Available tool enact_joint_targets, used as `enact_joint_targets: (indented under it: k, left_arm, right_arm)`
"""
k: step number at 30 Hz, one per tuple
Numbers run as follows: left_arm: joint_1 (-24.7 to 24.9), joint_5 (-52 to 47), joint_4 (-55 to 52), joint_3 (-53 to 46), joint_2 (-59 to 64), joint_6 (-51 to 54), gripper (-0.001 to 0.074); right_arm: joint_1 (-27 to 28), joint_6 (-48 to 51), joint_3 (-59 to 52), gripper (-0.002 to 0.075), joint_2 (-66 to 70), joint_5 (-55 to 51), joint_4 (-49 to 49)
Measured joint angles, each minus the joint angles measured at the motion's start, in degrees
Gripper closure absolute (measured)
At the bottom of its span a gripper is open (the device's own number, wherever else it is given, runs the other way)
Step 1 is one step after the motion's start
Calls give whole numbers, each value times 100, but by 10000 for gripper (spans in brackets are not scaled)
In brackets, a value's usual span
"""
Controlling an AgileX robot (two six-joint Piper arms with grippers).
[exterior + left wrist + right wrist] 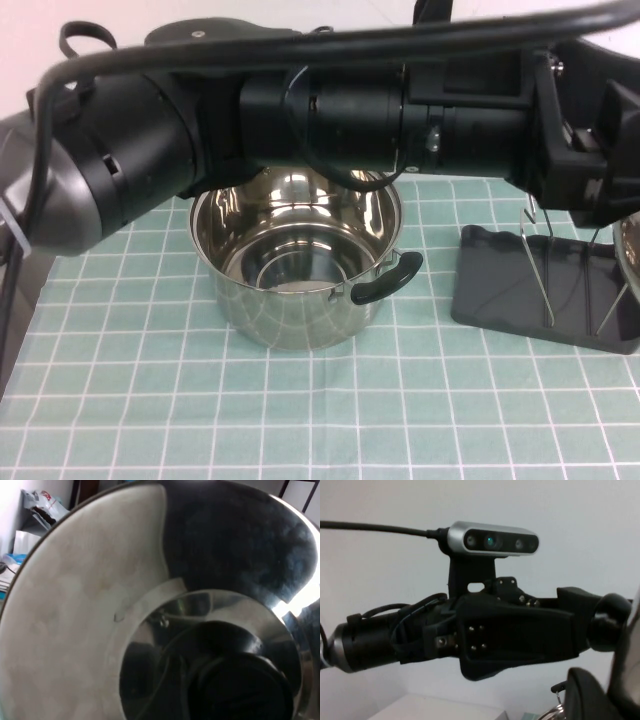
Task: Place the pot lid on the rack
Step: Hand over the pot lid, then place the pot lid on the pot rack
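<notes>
Left arm [250,110] fills the top of the high view, nearest the lens, stretched across from the left edge to the far right, above the pot and rack. Left claw [610,150] sits at the right edge over the rack; can't tell its finger state. In the left wrist view, the pot lid [90,605] fills the frame right at that claw, black knob [235,680] close in. Its rim [630,260] shows at the right edge of the high view, over the rack's right end.

Table [300,420]: green cloth with white grid, near half bare. White wall behind.

Count: one steel pot [295,260], open, mid-table; one dark rack [545,290], well right of the pot, wire loops upright.

Right claw: out of the high view; its dark finger shows at the bottom right of the right wrist view, at the lid.
</notes>
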State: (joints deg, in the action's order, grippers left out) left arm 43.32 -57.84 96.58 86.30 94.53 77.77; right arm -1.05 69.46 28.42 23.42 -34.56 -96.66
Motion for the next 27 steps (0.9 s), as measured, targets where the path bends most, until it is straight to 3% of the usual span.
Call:
enact_joint_targets:
  k: [9, 16, 19, 23, 24, 27]
  left_arm:
    - [-569, -381, -432, 0, 10, -995, 85]
    - [-1139, -1017, -1761, 0, 10, -1780, 114]
    - [-1424, -1110, -2200, 0, 10, -2278, 239]
    - [-1821, -1120, -2639, 0, -36, -2706, 574]
    - [-1893, -1120, -2716, 0, -56, -2732, 629]
    - [-1985, -1123, -2960, 0, -216, -2808, 704]
  right_arm:
    - [0, 105, 0, 645, 28, 203, 0]
    - [0, 428, 0, 645, 142, 436, 0]
    - [0, 771, 0, 645, 505, 535, -11]
    - [0, 1266, 227, 645, 1425, 582, -11]
    - [0, 1417, 356, 645, 1714, 582, -11]
    - [0, 1721, 803, 645, 2608, 553, -21]
